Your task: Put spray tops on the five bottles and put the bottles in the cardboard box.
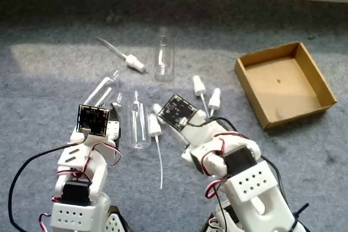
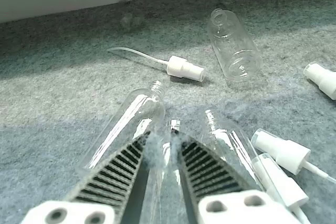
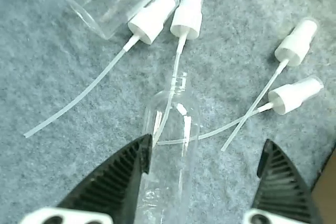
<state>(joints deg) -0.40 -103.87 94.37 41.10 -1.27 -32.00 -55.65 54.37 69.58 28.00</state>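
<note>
1. The clear plastic bottle (image 3: 170,129) lying between the parted fingers (image 3: 118,182) of the right gripper (image 3: 207,142) is smooth, glossy and see-through, with bright glints.
2. The fingers are black plastic, matt, with ribbed faces.
3. The white plastic spray tops (image 3: 294,95) just ahead of the gripper are smooth and faintly shiny. Their thin tubes (image 3: 79,106) are translucent plastic.
4. The grey cloth table cover (image 3: 52,66) under the gripper is matt, fuzzy and rough, like felt.
5. The brown cardboard box (image 1: 283,82), well apart from the gripper, is dull and matt.

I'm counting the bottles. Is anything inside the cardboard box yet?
Nothing yet. Inside the cardboard box you can see just its bare bottom with a small dark spot. Its near wall covers a thin strip of the bottom, so that bit stays hidden.
</note>
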